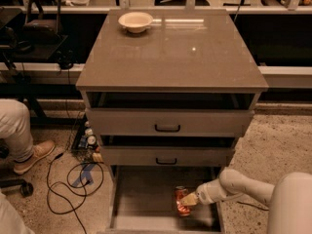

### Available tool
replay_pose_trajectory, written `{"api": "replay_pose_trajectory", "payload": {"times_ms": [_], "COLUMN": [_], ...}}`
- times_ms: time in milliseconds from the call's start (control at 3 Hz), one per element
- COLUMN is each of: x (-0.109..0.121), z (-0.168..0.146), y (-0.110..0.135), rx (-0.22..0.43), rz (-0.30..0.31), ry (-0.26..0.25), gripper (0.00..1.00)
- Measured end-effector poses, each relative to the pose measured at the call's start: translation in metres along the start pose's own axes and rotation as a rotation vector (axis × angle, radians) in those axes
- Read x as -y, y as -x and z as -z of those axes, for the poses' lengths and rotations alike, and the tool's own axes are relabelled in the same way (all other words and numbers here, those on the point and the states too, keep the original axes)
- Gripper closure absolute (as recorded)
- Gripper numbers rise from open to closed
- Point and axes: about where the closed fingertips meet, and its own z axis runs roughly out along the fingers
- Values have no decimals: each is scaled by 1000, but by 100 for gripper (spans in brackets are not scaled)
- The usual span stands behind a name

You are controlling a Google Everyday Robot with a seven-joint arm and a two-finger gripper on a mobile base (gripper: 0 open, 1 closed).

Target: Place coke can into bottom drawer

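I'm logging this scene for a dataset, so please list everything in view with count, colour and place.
orange-red soda can with a silver top: one, orange-red, inside the open bottom drawer, right of its middle.
bottom drawer, a wide shallow tray: one, grey-beige, pulled out at the cabinet's foot.
upper drawers with black handles: two, grey-beige, stacked above it.
round cream bowl: one, cream, back left of the cabinet top.
glossy cabinet top: one, grey-brown.
cables: a tangle, black, on the floor left of the cabinet.
person's leg with a tan shoe: one, beige trousers, left edge.
robot arm: one, white, reaching in from the lower right.
gripper: one, pale, against the can's right side in the bottom drawer.
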Motion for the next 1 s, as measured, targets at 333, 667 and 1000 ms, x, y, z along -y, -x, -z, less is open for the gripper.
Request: {"api": "replay_pose_trajectory", "payload": {"times_ms": [333,667,1000], "x": [27,40,44], "z": [-22,-34,-39], "y": [-5,-6,-7], "rx": [27,28,30], "rz": [-70,-101,-116], "ry": [13,22,35], "gripper": [59,36,13]}}
